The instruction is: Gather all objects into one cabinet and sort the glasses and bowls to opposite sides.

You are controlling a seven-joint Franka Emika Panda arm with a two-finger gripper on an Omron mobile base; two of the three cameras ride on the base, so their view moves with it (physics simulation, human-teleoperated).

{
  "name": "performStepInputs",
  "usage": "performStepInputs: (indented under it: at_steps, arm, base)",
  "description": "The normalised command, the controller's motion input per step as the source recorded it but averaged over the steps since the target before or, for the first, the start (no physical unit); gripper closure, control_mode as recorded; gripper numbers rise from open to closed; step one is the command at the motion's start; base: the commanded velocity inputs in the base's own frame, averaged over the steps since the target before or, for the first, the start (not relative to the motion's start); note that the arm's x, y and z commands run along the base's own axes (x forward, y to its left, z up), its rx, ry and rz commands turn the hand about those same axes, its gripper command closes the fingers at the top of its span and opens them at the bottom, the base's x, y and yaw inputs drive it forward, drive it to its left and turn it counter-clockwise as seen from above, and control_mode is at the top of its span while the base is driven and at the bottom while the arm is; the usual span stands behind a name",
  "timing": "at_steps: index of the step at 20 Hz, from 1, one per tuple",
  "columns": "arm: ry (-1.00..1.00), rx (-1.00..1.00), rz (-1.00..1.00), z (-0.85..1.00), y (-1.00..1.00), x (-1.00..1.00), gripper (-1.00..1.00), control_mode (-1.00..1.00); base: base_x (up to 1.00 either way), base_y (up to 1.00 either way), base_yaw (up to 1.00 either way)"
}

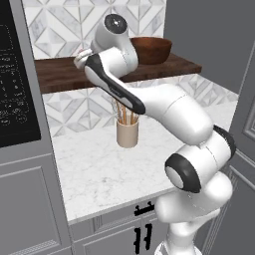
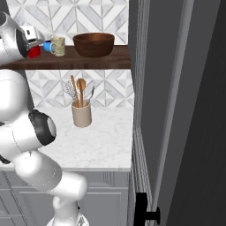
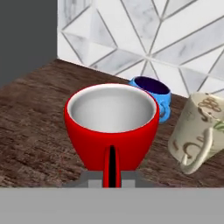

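Note:
On the dark wooden shelf (image 2: pixel 97 62) stand a red cup (image 3: pixel 111 127), a small blue cup (image 3: pixel 154 94) behind it, and a pale beige patterned mug (image 3: pixel 197 131) to its right. My gripper (image 3: pixel 111 177) is shut on the red cup's handle, which points straight at the hand. In the right base view the gripper (image 2: pixel 32 44) reaches the shelf's left end at the red cup (image 2: pixel 34 53), next to the blue cup (image 2: pixel 47 46) and the beige mug (image 2: pixel 58 46). The wide brown bowl (image 2: pixel 93 44) sits further right on the same shelf (image 1: pixel 60 74). I cannot tell whether the red cup is lifted.
A beige utensil crock (image 2: pixel 81 114) with wooden spoons stands on the marble counter (image 2: pixel 101 145) under the shelf. A tall dark grey door (image 2: pixel 176 110) stands close on the right. A black oven panel (image 1: pixel 15 84) is on the left.

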Motion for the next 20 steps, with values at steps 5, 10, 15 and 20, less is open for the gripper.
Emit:
performStepInputs:
  at_steps: [5, 10, 15, 20]
  arm:
    - [0.01, 0.0, -0.12, -0.1, 0.03, 0.84, 1.0, -1.0]
    - [0.02, -0.05, -0.12, -0.16, 0.13, 0.39, 1.0, -1.0]
    - [0.01, -0.03, -0.21, -0.23, 0.4, 0.51, 1.0, -1.0]
    - [0.0, 0.03, 0.0, -0.15, 0.41, -0.01, 1.0, -1.0]
  base:
    - [0.0, 0.0, 0.0]
    - [0.0, 0.0, 0.0]
    - [0.0, 0.0, 0.0]
    - [0.0, 0.0, 0.0]
